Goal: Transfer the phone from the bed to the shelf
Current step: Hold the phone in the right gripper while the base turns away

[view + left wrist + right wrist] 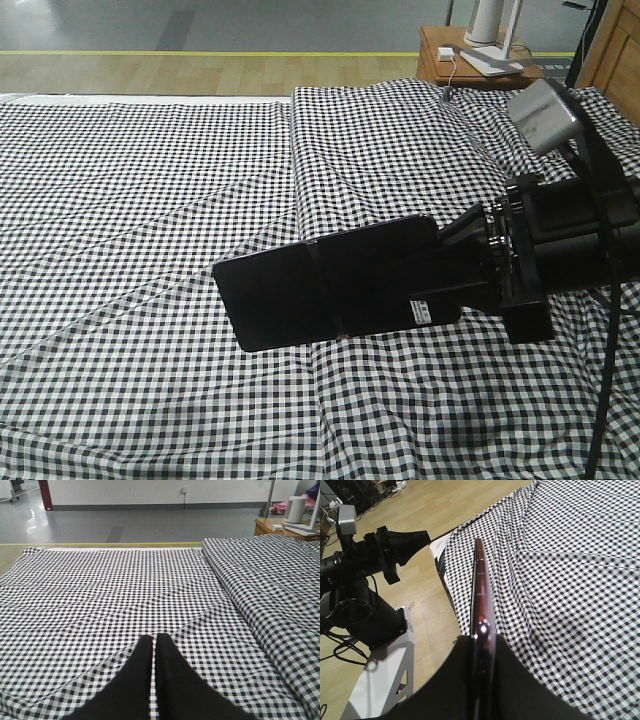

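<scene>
The phone [330, 285] is a glossy black slab with a middle crease and a white sticker near its right end. It hangs on edge a little above the bed [150, 180], which is covered in black-and-white check cloth. My right gripper [468, 262] is shut on the phone's right end. In the right wrist view the phone [479, 585] shows edge-on with a pinkish rim, clamped between the gripper [482, 639] fingers. My left gripper [153, 641] is shut on nothing over the bed [100, 595], and its arm [395, 545] stands beyond the bed's edge. The shelf is not clearly in view.
A reddish-brown bedside table [448, 55] with a white device stands behind the bed, also seen as the table [272, 526] in the left wrist view. A raised fold [300, 150] runs down the bedding. A pale wood panel [615, 50] shows far right. The white robot base [385, 670] stands on the floor.
</scene>
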